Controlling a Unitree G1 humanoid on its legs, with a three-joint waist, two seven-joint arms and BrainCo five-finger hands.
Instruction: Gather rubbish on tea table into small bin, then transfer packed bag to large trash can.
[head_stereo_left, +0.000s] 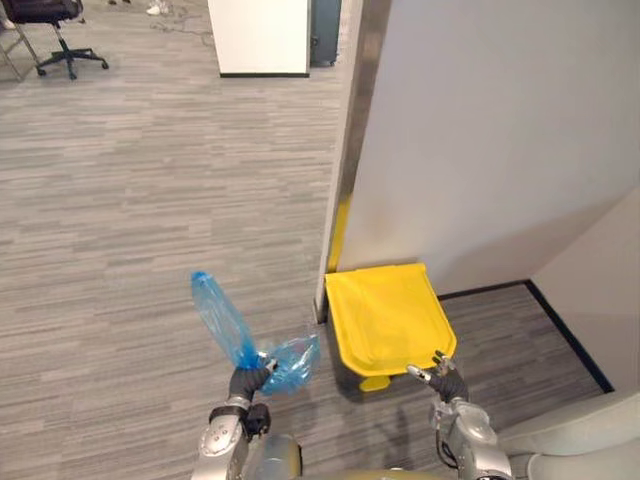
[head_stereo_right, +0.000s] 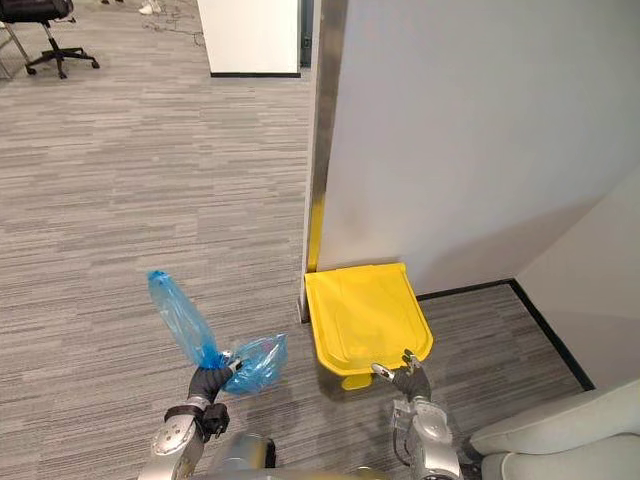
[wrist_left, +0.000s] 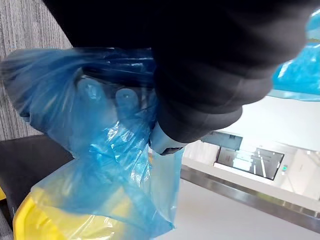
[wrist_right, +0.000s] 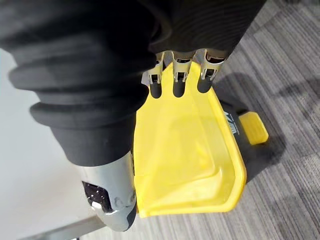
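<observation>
Blue bag (head_stereo_left: 224, 318), left hand (head_stereo_left: 248, 383) curled round it

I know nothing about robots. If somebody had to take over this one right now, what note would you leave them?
Left hand: shut on the blue bag, held up to the left of the large trash can.
Right hand: open and holding nothing, with its fingers over the front edge of the yellow lid. I can't tell if they touch it.
Done: the bag is at the can.
Left: the lid is closed, so open it and drop the bag in.
</observation>
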